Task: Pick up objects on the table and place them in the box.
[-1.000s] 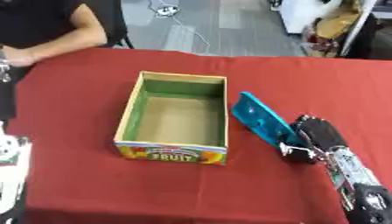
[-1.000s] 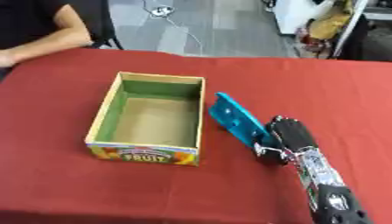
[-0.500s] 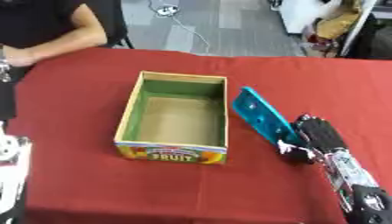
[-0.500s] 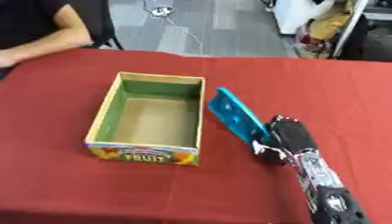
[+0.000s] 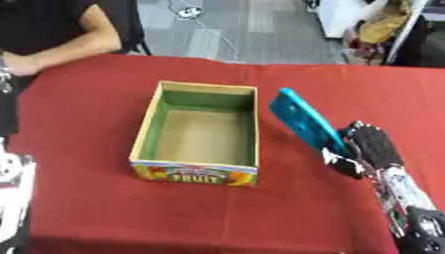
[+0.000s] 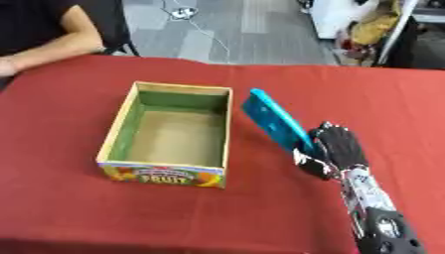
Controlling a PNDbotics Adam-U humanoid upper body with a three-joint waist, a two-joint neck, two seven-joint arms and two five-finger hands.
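Observation:
A flat turquoise slab is held tilted just right of the box, its upper end near the box's right wall. My right hand is shut on its lower end, fingers curled round the edge. The open cardboard box with green inner walls and a "FRUIT" label on its front stands in the middle of the red table; nothing shows inside it. Only a white and black part of my left arm appears at the lower left edge; the left hand itself is partly in view.
A red cloth covers the whole table. A person's forearm rests on the far left corner, away from the box. Beyond the far edge are grey floor, cables and bags.
My right hand has lifted the turquoise slab slightly up. The box has stayed put.

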